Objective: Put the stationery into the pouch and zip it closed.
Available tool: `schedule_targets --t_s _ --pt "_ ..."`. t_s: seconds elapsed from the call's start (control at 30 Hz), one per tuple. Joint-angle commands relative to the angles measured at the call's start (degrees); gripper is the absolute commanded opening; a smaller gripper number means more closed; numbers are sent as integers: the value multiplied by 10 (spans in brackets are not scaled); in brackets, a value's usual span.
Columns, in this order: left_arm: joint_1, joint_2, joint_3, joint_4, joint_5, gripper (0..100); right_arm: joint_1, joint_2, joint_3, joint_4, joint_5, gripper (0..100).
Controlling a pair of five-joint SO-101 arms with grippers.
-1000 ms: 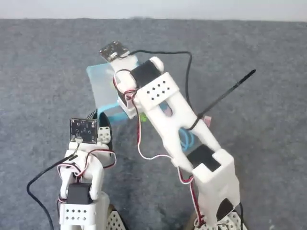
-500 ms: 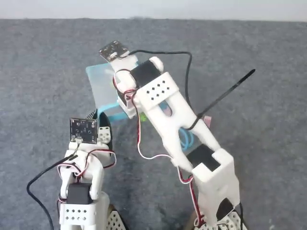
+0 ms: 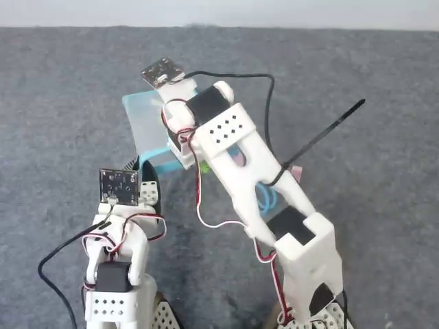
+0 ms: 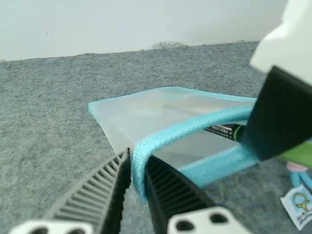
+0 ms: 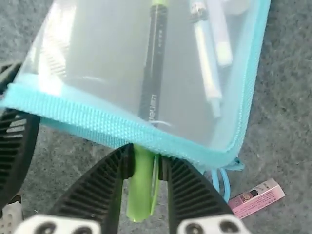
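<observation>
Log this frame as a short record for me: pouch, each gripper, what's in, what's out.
Pouch: translucent pouch with blue edging, on the grey carpet, mouth open
Left gripper: fingers pinch the pouch's blue edge band
Right gripper: fingers shut on the green pen, whose barrel is partly inside the pouch
Inside: white pens
Outside: small pink item on the carpet near the pouch's corner

White arms (image 3: 240, 157), ribbed black pincers (image 4: 137, 158) (image 5: 145, 153), red-white cables (image 3: 199, 195).

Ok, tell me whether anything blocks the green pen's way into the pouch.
Nothing visible does: the green pen, in the right end effector, pokes through the pouch mouth, beside the white pens.
</observation>
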Motion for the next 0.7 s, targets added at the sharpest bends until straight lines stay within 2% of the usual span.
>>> schedule_targets --t_s 0.0,0.67 --pt "6 1 -6 -1 5 12 0 -6 -32 -13 -2 8" --pt "5 2 -5 0 5 12 0 44 -32 -51 -3 8"
